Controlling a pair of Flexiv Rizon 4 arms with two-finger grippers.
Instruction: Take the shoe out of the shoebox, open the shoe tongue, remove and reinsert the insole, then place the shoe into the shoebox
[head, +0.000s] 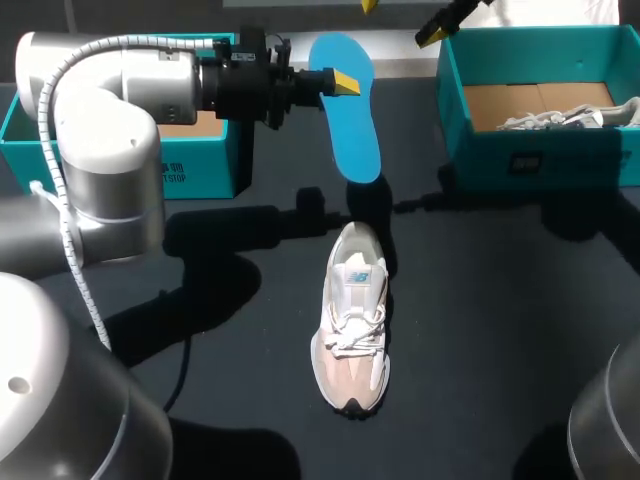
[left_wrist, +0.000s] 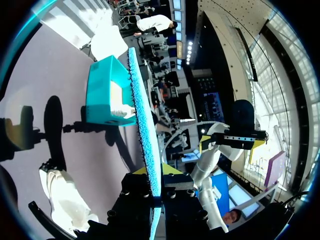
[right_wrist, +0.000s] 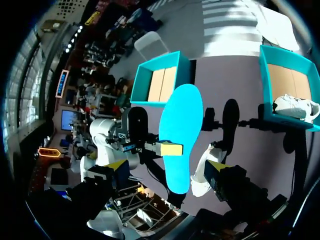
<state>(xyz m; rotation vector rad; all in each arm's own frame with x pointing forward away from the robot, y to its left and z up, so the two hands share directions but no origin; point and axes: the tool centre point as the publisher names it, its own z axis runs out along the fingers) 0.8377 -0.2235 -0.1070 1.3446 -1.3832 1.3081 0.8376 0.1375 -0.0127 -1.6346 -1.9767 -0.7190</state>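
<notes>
Head view, near to far. Shoe (head: 352, 320) sits on the desk (head: 500, 350) about mid-width, upright on its sole. Toe points to the near edge, heel and collar to the far side, so the long axis runs near-far, barely skewed. Tongue looks pulled up, but from this angle I can't be sure how far the mouth gapes. Bare desk on both sides of the shoe, more on the right.

Beyond the heel, the insole (head: 348, 110) hangs in the air, clear of the shoe. Its long axis is roughly in line with the shoe's, near end just past the heel. Left jaws (left_wrist: 155, 175) are closed on it, pinching one long edge from both faces. Left wrist view shows it edge-on between the yellow tips. Insole is out, so reinsertion looks like the step in hand.

Key relation: the collar lies nearer than and below the held insole. The near end has to tip down into the collar and slide toward the toe. Left arm is nearer and has the part.

Right jaws (right_wrist: 167, 167) are spread wide with nothing in them, high at the far side, well apart from the shoe. The shoe is unheld and may skid under the push.

Farthest: left shoebox (head: 200, 165) behind the left arm, and right shoebox (head: 540, 150) with a second shoe (head: 570, 118) inside.
</notes>
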